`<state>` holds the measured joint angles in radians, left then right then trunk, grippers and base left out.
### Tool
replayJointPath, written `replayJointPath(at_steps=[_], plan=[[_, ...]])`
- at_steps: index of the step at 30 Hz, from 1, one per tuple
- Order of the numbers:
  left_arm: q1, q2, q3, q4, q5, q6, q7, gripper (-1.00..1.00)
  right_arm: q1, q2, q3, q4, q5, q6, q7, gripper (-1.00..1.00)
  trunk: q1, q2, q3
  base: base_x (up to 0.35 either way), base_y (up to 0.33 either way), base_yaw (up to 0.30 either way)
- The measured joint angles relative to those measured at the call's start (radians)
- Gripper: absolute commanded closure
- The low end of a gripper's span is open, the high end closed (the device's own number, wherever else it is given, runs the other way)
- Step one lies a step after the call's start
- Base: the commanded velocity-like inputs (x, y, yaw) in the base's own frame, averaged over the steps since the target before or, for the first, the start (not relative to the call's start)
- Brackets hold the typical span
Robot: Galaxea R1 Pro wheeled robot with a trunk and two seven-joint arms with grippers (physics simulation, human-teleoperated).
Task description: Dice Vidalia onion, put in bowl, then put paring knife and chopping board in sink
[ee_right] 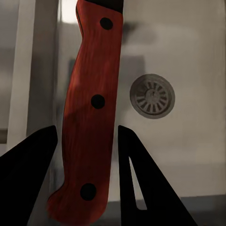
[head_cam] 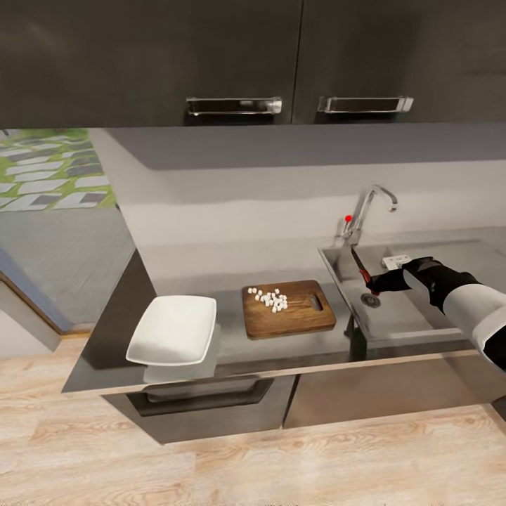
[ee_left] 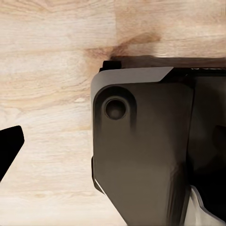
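The right gripper is too small and dark in the head view to show its fingers apart. In the right wrist view the paring knife is cut off at the picture's edge, so its blade is not seen. The left wrist view cuts off a dark fingertip, and the left gripper's state cannot be told

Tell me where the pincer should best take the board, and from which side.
Probably the board by its end nearest the sink, where the handle slot is. Come from above on that side: it lies flat, and the diced onion sits toward the other end.
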<state>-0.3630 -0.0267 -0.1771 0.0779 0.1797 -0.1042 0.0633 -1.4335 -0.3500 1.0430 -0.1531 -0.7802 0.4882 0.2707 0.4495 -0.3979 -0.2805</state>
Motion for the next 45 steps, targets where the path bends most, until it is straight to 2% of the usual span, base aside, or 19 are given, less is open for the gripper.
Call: replayJointPath(at_steps=[6,15,22,34,37,39,41,42,44,45], plan=[[0.0,0.0,0.0,0.0,0.0,0.0,0.0,-1.0,0.0,0.0,0.0,0.002,0.0,0.0,0.0,1.0,0.0,0.0,-0.01,0.0,-0.026,0.0],[0.0,0.0,0.0,0.0,0.0,0.001,0.0,-1.0,0.0,0.003,0.0,0.005,0.0,0.0,0.0,1.0,0.0,0.0,-0.024,0.028,-0.259,0.019],[0.0,0.001,0.0,0.0,0.0,0.002,0.0,-1.0,0.001,0.006,0.004,0.005,0.0,0.0,-0.002,1.0,0.0,0.0,-0.031,0.001,-0.27,0.227],[0.0,0.002,0.0,0.0,0.0,0.002,0.0,-1.0,0.006,0.005,0.003,0.006,0.0,0.0,-0.005,1.0,0.0,0.0,-0.039,0.0,-0.007,0.251],[0.0,0.002,0.0,0.0,0.0,0.002,0.0,-1.0,0.006,0.003,0.004,0.046,0.003,0.0,-0.004,1.0,0.0,0.0,-0.044,0.0,0.0,0.07],[0.0,0.002,0.0,0.0,0.0,0.002,0.0,-1.0,0.006,-0.002,0.0,0.083,0.005,-0.002,-0.002,1.0,0.0,0.0,-0.046,0.0,0.0,-0.089],[0.0,0.002,0.0,0.0,0.0,0.001,0.0,-1.0,0.006,-0.025,-0.002,0.119,0.008,-0.005,0.0,1.0,0.0,0.0,-0.047,0.0,0.0,-0.128],[0.0,0.001,0.0,0.0,0.0,0.002,0.0,-1.0,0.006,-0.054,0.001,0.126,0.01,-0.008,0.003,1.0,0.0,0.0,-0.048,0.0,0.0,-0.067],[0.0,0.0,0.0,0.0,0.0,0.002,0.0,-1.0,0.006,-0.096,-0.001,0.13,0.004,-0.008,0.006,1.0,0.0,0.0,-0.048,0.0,0.0,-0.028],[0.0,0.0,0.0,0.0,0.0,0.002,0.0,-1.0,0.006,-0.103,-0.004,0.131,0.001,-0.008,0.006,1.0,0.0,0.0,-0.048,0.0,0.0,-0.011]])
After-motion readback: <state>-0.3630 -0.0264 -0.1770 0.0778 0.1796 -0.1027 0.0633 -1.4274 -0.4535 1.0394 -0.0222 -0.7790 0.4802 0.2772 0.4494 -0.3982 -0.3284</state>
